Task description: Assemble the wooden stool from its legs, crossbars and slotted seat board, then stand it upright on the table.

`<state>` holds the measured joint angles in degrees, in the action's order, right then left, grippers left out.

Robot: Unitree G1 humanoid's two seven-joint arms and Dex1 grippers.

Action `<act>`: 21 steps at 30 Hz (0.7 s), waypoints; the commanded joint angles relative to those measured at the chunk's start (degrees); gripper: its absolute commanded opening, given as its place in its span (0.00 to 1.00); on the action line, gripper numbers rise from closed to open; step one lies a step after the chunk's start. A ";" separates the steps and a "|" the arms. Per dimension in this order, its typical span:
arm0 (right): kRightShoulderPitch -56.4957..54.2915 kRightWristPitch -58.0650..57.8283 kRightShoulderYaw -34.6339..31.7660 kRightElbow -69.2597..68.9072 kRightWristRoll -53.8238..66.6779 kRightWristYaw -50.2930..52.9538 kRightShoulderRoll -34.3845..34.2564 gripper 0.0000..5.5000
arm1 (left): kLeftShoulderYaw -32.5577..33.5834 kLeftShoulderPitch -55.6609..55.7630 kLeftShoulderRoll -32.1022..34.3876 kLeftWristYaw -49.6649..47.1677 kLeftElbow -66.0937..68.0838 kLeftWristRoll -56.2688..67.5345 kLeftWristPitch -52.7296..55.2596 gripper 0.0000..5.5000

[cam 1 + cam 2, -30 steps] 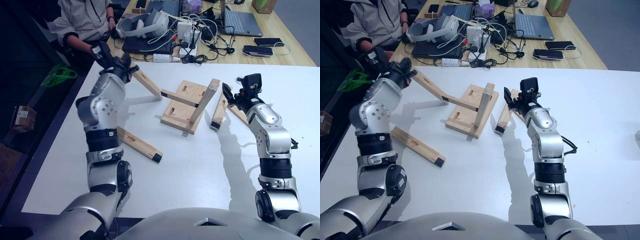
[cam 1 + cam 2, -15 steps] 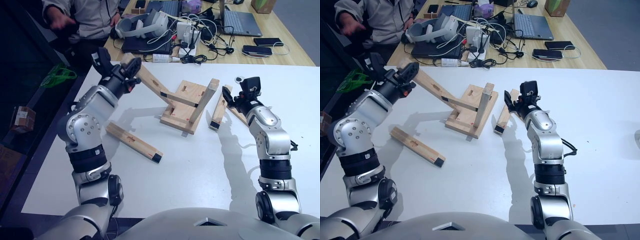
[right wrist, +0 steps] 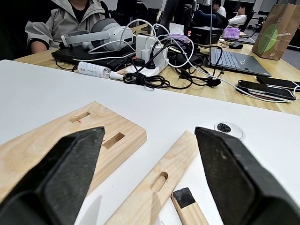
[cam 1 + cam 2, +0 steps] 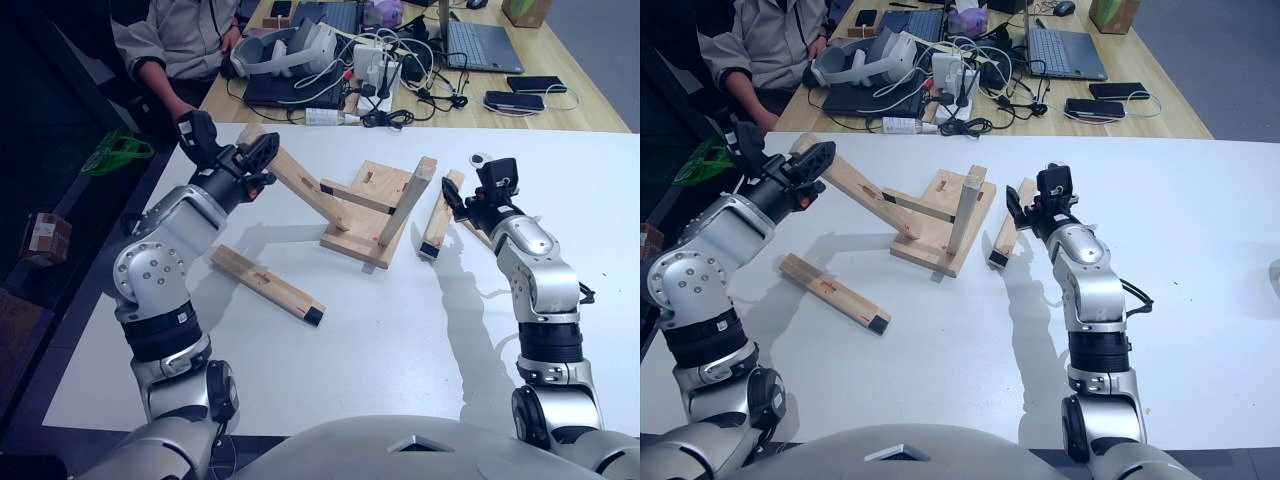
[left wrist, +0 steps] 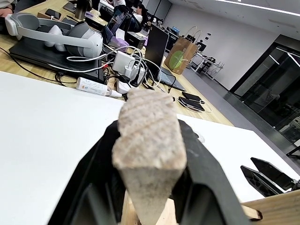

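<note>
Pale wooden stool leg (image 4: 303, 183), slanted, its upper end pinched in the black left gripper (image 4: 241, 160), lower end at the tilted slotted wooden seat board (image 4: 366, 228) mid white table (image 4: 400, 345); black right gripper (image 4: 458, 200), fingers spread, just beside a loose black-capped wooden leg (image 4: 437, 221).

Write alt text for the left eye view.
The left claw grips one end of a slanted wooden leg, not yet joined to the crossbar on a second leg at the seat board on the table. The right claw is open beside a loose leg.
</note>
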<state>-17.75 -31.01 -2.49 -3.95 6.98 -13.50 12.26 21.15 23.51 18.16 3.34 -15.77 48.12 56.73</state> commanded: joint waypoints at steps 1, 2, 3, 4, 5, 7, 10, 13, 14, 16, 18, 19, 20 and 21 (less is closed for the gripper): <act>0.21 -0.45 0.20 -0.31 -0.10 -0.21 0.61 0.65 | -0.36 -0.11 1.81 -0.15 0.89 -2.31 -0.54 0.19; 0.12 -0.39 0.22 -0.20 -0.13 -0.24 0.68 0.65 | -0.51 0.08 2.17 0.22 1.22 -2.76 -0.97 0.19; 0.02 -0.31 0.26 -0.07 -0.18 -0.28 0.76 0.65 | -0.84 0.08 2.54 0.68 1.34 -3.09 -1.11 0.19; -0.04 -0.26 0.28 -0.01 -0.20 -0.32 0.81 0.65 | -1.26 -0.05 2.91 1.12 1.33 -3.38 -1.15 0.19; -0.10 -0.20 0.30 0.08 -0.23 -0.35 0.88 0.65 | -1.64 -0.26 3.11 1.48 1.30 -3.53 -1.09 0.19; -0.20 -0.12 0.34 0.19 -0.31 -0.37 0.96 0.65 | -2.99 -0.79 3.60 2.59 0.70 -3.85 -0.81 0.19; -0.23 -0.15 0.58 0.10 -0.43 -0.34 0.83 0.65 | -7.32 -0.45 5.15 5.31 0.09 -5.66 -0.59 0.19; -0.44 -0.13 0.95 0.17 -0.46 -0.43 0.61 0.65 | -9.38 2.49 5.33 6.43 2.19 -7.20 -1.29 0.19; -0.44 -0.13 1.00 0.12 -0.44 -0.50 0.58 0.65 | -9.95 3.35 5.26 6.56 3.21 -7.98 -1.49 0.19; -0.55 -0.09 1.21 0.19 -0.43 -0.64 0.52 0.65 | -10.88 4.49 5.36 6.78 4.84 -9.36 -1.44 0.19; -0.60 -0.02 1.37 0.25 -0.37 -0.73 0.49 0.65 | -11.93 5.74 5.80 7.41 6.17 -10.29 -0.78 0.19; -0.59 0.05 1.46 0.29 -0.38 -0.73 0.45 0.65 | -12.34 6.47 5.92 7.42 7.10 -10.71 -0.02 0.19; -0.54 0.11 1.51 0.31 -0.39 -0.73 0.41 0.65 | -12.71 7.23 5.87 7.51 8.08 -11.03 0.58 0.19; -0.46 0.20 1.56 0.32 -0.40 -0.71 0.33 0.65 | -13.11 8.06 5.65 7.48 9.17 -11.32 1.28 0.19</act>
<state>-17.85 -30.86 -1.21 -3.84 6.86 -14.23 12.33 9.90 30.80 22.82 11.15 -9.37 38.82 54.97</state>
